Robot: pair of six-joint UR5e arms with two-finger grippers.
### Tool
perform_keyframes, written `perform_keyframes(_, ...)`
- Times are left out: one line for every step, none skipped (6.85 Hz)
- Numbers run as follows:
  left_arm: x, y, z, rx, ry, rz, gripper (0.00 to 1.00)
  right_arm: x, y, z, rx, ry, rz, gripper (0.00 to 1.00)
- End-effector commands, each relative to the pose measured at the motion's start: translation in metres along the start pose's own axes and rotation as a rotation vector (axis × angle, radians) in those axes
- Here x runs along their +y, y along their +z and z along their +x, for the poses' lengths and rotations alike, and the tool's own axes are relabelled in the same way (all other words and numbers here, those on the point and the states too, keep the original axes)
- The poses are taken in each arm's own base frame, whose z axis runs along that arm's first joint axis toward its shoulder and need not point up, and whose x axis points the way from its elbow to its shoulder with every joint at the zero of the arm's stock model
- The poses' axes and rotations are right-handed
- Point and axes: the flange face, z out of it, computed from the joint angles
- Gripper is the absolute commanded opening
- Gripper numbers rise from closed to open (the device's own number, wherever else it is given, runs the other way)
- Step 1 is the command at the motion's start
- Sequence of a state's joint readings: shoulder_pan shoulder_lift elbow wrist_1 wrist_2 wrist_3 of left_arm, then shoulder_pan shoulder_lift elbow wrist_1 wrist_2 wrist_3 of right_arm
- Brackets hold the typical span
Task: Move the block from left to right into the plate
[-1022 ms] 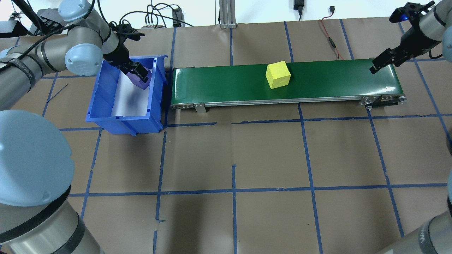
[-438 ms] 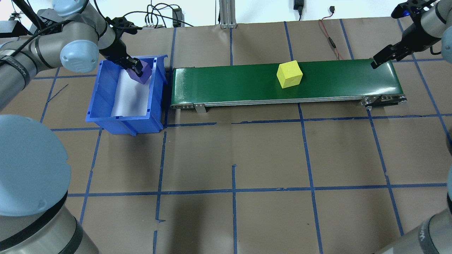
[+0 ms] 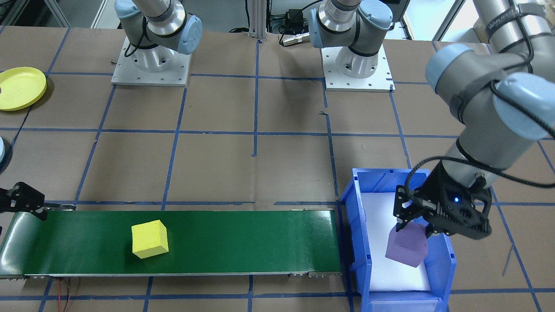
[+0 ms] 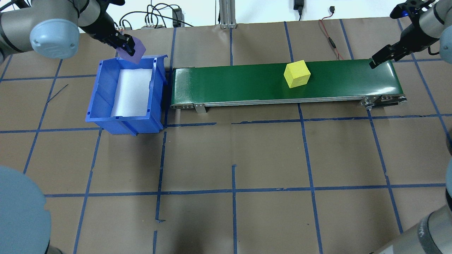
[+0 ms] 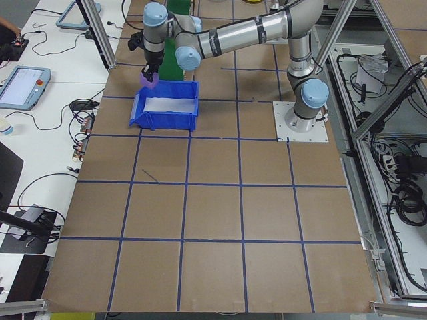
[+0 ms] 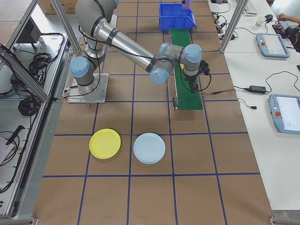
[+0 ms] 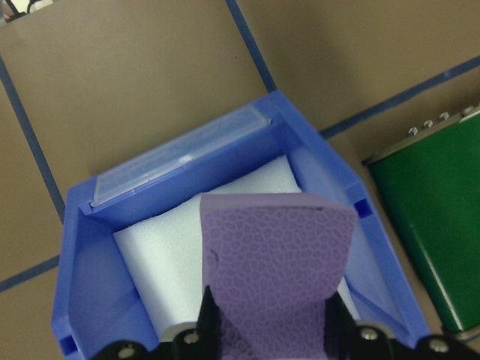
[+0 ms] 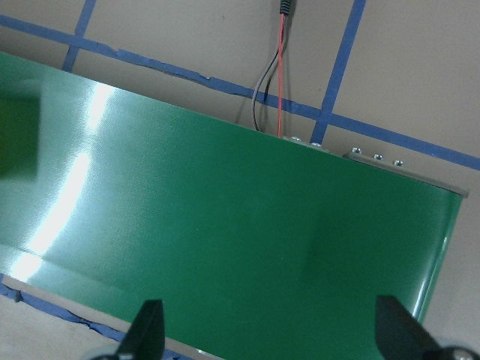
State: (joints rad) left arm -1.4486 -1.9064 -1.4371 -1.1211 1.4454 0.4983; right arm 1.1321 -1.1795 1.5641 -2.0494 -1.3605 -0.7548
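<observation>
Purple block, pebbled foam cube

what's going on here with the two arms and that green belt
The left gripper is shut on a purple block, holding it above the blue bin. A yellow block sits on the green conveyor belt, toward the right arm's end. The right gripper waits open over that end of the belt, holding nothing. A yellow plate and a light blue plate lie on the table, both without blocks.
</observation>
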Motion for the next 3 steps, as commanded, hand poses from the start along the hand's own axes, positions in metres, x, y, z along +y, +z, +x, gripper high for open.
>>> perform_keyframes(-0.016,-0.03,0.092,0.021,-0.079,0.044,0.47,0.0,0.003,-0.001,-0.013,0.0,0.004,1.0)
perform_keyframes(-0.02,-0.018,0.122,0.043,-0.12,0.028,0.47,0.001,0.005,-0.001,-0.014,0.001,0.0,1.0)
perform_keyframes(-0.024,0.01,0.138,0.076,-0.115,-0.007,0.47,0.0,0.003,-0.001,-0.012,0.001,0.007,1.0)
